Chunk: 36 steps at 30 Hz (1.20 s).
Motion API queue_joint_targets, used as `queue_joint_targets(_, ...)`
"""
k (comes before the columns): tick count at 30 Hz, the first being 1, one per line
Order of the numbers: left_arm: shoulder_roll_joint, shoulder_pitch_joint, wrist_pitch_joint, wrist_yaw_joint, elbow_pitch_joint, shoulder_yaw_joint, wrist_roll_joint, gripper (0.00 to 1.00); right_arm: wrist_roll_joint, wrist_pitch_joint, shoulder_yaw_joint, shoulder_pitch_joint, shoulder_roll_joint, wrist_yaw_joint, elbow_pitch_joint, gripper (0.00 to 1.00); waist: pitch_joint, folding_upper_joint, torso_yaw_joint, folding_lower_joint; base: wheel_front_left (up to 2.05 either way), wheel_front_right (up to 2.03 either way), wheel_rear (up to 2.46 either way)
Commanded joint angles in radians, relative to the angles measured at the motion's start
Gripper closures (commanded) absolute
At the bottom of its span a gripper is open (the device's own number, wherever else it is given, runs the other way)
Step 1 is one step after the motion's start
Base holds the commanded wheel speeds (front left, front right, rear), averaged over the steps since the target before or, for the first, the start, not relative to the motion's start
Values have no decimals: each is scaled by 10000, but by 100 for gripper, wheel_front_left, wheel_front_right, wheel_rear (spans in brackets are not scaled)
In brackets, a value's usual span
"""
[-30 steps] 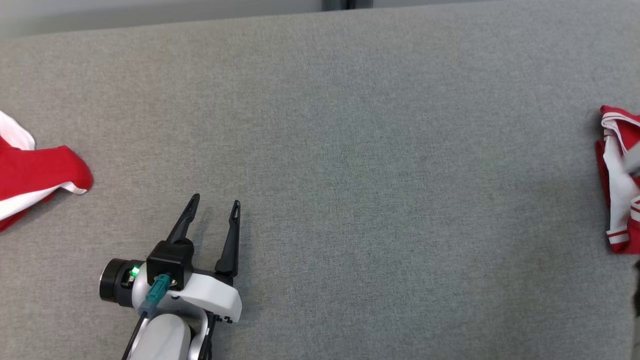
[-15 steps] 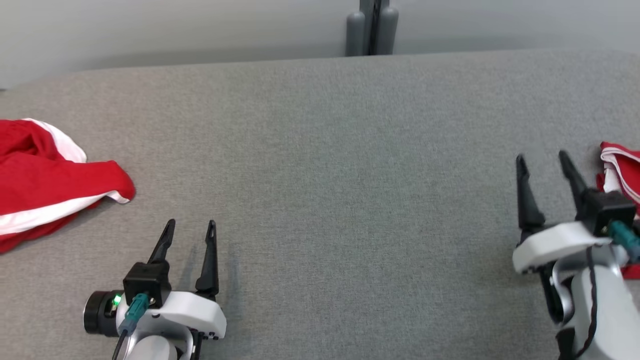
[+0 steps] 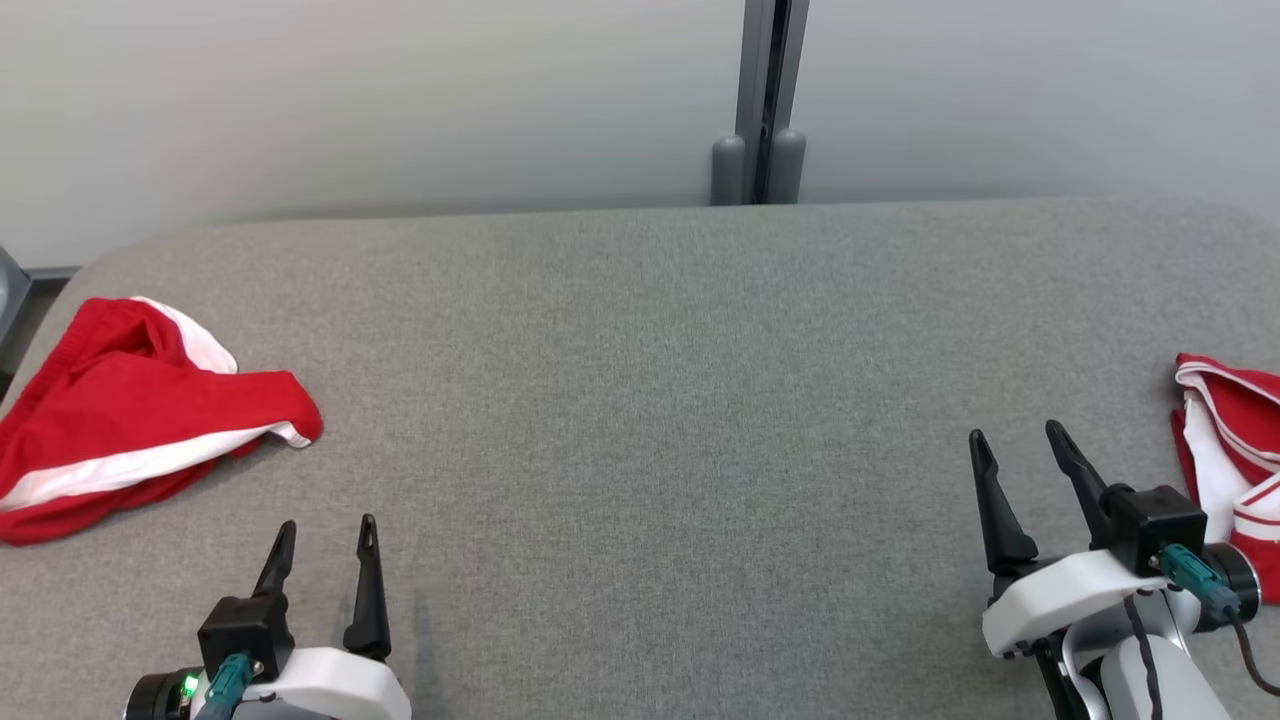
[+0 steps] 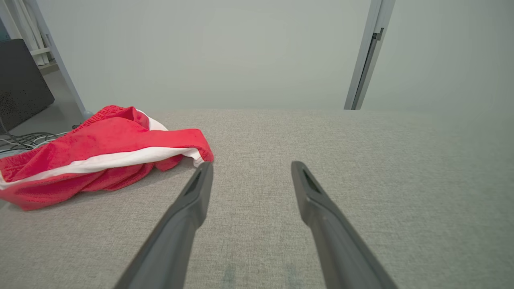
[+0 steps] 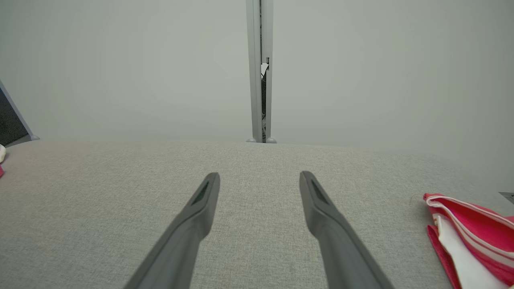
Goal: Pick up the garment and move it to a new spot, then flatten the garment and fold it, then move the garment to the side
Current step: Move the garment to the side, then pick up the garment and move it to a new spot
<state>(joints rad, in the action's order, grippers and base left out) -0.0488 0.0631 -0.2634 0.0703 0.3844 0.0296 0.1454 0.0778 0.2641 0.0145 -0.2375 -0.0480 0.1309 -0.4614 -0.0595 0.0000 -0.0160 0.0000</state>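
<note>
Both point away, low over the worktop's (image 3: 650, 400) near edge: left tool (image 3: 327, 523) and right tool (image 3: 1016, 432), fingers spread, empty. I see the red garment (image 3: 130, 420) crumpled at left, a folded garment (image 3: 1235, 450) at right.

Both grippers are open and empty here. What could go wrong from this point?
The red shorts lie crumpled at the left edge of the grey table; a poor pull might drag them off. Their layers are bunched, so the left gripper may pinch several at once. The folded red-and-white garment lies close beside the right gripper; that arm could disturb it.
</note>
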Motion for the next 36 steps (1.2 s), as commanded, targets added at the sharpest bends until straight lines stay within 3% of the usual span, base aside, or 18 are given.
queue_joint_targets(1,-40,-139,-14,-31,-20,-110,-16,0,154,-3,10,193,-65,-3,109,0,228,0,-5,0,0,0,0)
queue_joint_targets(18,-41,-425,-14,-143,-88,-390,-89,0,514,-3,274,807,-62,-3,102,0,503,0,-293,0,0,0,0)
queue_joint_targets(36,-35,-391,-14,-74,210,-879,44,0,714,-3,883,653,-61,-2,31,0,187,0,-3276,0,0,0,0)
